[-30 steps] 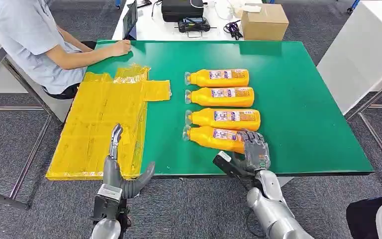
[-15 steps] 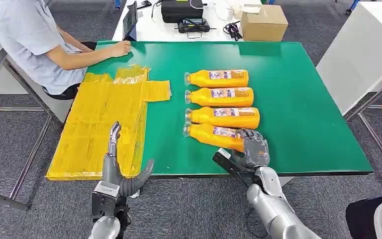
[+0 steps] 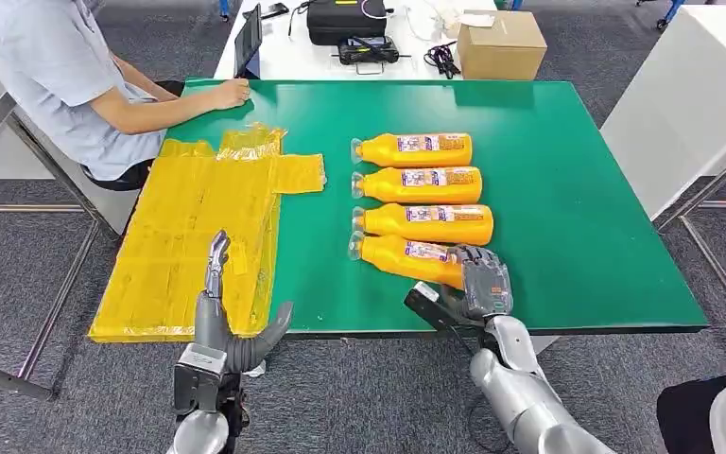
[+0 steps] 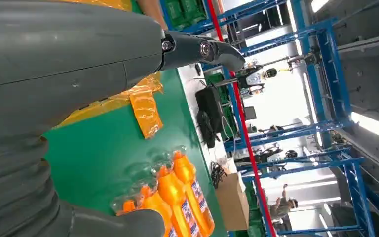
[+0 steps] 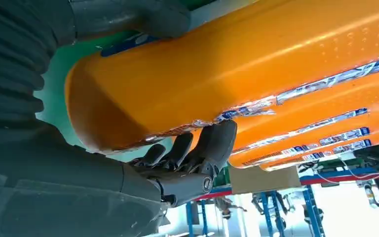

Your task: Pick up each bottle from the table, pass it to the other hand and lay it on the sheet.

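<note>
Four orange plastic bottles point(image 3: 416, 202) lie in a row at the centre of the green desk point(image 3: 567, 189). The right robot hand point(image 3: 482, 282) wraps the base of the nearest bottle point(image 3: 406, 257), presumably for lifting. The left robot hand point(image 3: 232, 317) waits spread and empty by the crinkled yellow sheet point(image 3: 198, 227). Contact under the bottle is hidden.

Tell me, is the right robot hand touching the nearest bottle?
Touching. In the right wrist view the right robot hand has fingers and thumb pressed on opposite sides of the nearest bottle.
</note>
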